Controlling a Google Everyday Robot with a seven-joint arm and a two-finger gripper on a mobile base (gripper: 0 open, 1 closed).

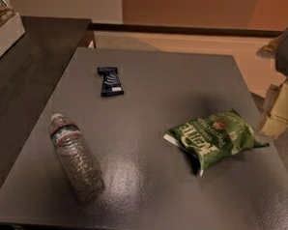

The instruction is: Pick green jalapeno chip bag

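Approaching appears to be the step in hand. The gripper (278, 112) hangs just right of the green jalapeno chip bag (214, 138), apart from it; its jaws are open. The bag lies flat on the table (144, 194). Next move, by judgement: centre over the bag, then descend.

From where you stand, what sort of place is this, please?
Probably an office break area: a grey table holds a green jalapeno chip bag, a water bottle and a dark-blue wrapper. The end effector is at the right edge.
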